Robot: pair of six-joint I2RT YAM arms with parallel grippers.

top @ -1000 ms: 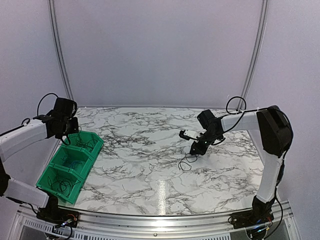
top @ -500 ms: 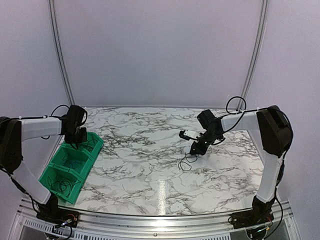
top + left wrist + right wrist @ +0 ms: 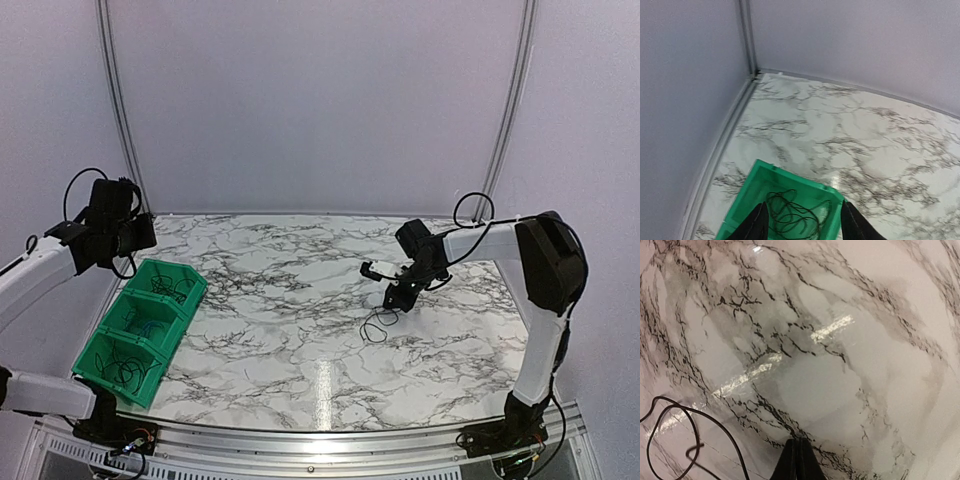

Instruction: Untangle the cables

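A thin black cable [image 3: 377,324] lies in loose loops on the marble table [image 3: 300,330]. In the right wrist view the same cable [image 3: 690,440] curls at the lower left. My right gripper [image 3: 399,297] hangs low just above and right of it. This gripper [image 3: 799,456] is shut, its fingers pressed together with nothing visible between them. My left gripper [image 3: 135,243] is raised over the far end of the green bin [image 3: 190,300]. It stands open [image 3: 804,206] above a coiled black cable [image 3: 792,215] lying in that far compartment.
The green bin has three compartments along the table's left edge, and dark cables [image 3: 128,372] lie in the nearer ones too. A wall and a metal frame post [image 3: 746,35] stand close behind the left arm. A white tag [image 3: 378,267] sits on the right arm.
My left gripper has lifted up and back from the bin's far compartment and has opened, leaving the coiled cable inside. My right gripper has closed its small gap and hardly moved.
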